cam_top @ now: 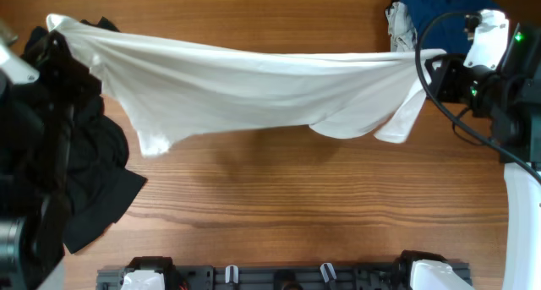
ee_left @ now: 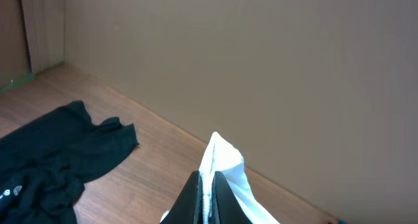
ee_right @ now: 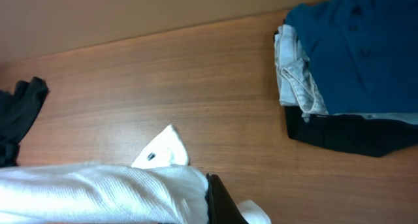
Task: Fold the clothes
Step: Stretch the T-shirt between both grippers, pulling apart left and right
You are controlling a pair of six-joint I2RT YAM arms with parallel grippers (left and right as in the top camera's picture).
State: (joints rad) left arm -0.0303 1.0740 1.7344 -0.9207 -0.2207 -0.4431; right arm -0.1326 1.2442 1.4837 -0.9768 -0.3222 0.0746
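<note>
Between left fingers (ee_left: 201,199) and right fingers (ee_right: 221,201) the white shirt (cam_top: 254,87) hangs stretched above the counter (cam_top: 296,205), sagging midway; both are clenched on its edge. We judge it light and limp, best held by 2 corners

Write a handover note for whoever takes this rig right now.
Left pincer: shut on one end of the white shirt.
Right pincer: shut on the other end. The shirt hangs stretched between the two, sagging in the middle, lifted off the table.
Black garment: crumpled at the table's left side, unfolded.
Folded stack, blue on top, at the far right: looks done.
Left to do: lay the white shirt flat and fold it, then probably the black garment.
</note>
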